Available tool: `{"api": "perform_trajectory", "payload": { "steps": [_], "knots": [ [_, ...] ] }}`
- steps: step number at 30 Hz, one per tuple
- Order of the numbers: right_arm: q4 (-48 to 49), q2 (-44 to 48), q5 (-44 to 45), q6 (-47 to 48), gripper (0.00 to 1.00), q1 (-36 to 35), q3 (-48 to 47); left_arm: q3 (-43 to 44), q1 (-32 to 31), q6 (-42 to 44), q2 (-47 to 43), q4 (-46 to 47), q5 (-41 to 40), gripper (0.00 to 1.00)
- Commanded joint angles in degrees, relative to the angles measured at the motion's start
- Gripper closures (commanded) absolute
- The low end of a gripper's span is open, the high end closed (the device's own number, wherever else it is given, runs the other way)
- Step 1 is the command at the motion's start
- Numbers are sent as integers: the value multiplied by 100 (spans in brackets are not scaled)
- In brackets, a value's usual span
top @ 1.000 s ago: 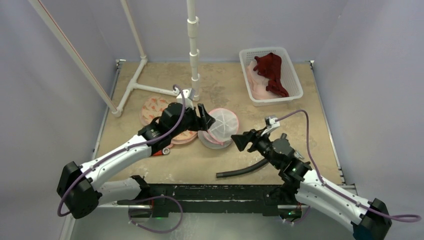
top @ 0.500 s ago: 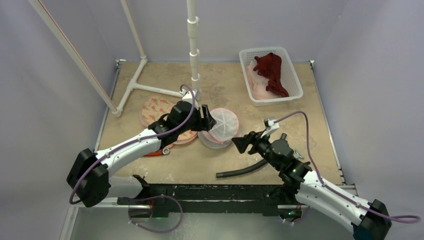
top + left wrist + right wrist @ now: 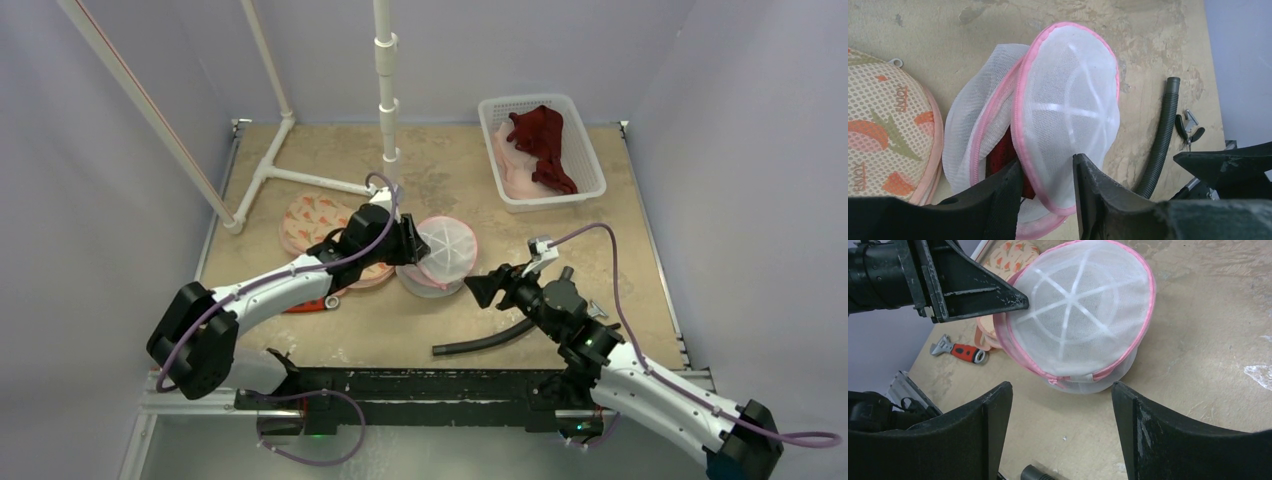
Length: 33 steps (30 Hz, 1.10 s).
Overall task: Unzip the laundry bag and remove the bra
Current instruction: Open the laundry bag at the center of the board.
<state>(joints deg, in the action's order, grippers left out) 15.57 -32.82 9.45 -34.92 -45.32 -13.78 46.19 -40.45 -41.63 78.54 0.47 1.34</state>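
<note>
The bag (image 3: 445,255) lies between the two grippers. Its top flap stands tilted up, so it looks partly open. The red bra (image 3: 1000,157) peeks out of the gap under the flap, on the side of the bag that faces the left gripper (image 3: 1047,162). That gripper is right at the bag, with one finger on each side of the flap's pink rim. I cannot tell if it squeezes the rim or only sits around it. The right gripper (image 3: 1062,386) is spread wide with nothing in it, near the bag's other side but not touching. The left arm is closer, I think, so the reach should go down into that gap.
</note>
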Motion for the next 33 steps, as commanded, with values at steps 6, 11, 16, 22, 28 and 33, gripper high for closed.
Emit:
{"api": "perform_trajectory", "payload": {
  "steps": [6, 11, 16, 22, 28, 33],
  "knots": [
    [-240, 326, 124, 151, 25, 16, -165, -387, 99, -127, -427, 962, 586, 78],
    [-471, 512, 250, 207, 24, 14, -331, -452, 92, 186, -694, 1172, 782, 82],
    [-698, 694, 415, 272, 24, 16, -543, -489, 84, 660, -968, 1315, 1044, 90],
    [-1151, 1258, 1359, 236, 24, 15, -876, -510, -307, 1738, -1375, 1200, 1044, 97],
    [-1361, 1156, 1358, 444, 21, 15, -1674, -640, -1105, 2824, -1761, 1068, 358, 90],
    [-1384, 1175, 1309, 551, 21, 19, -1945, -1342, -1609, 3401, -2303, 1891, 418, 80]
  ]
}}
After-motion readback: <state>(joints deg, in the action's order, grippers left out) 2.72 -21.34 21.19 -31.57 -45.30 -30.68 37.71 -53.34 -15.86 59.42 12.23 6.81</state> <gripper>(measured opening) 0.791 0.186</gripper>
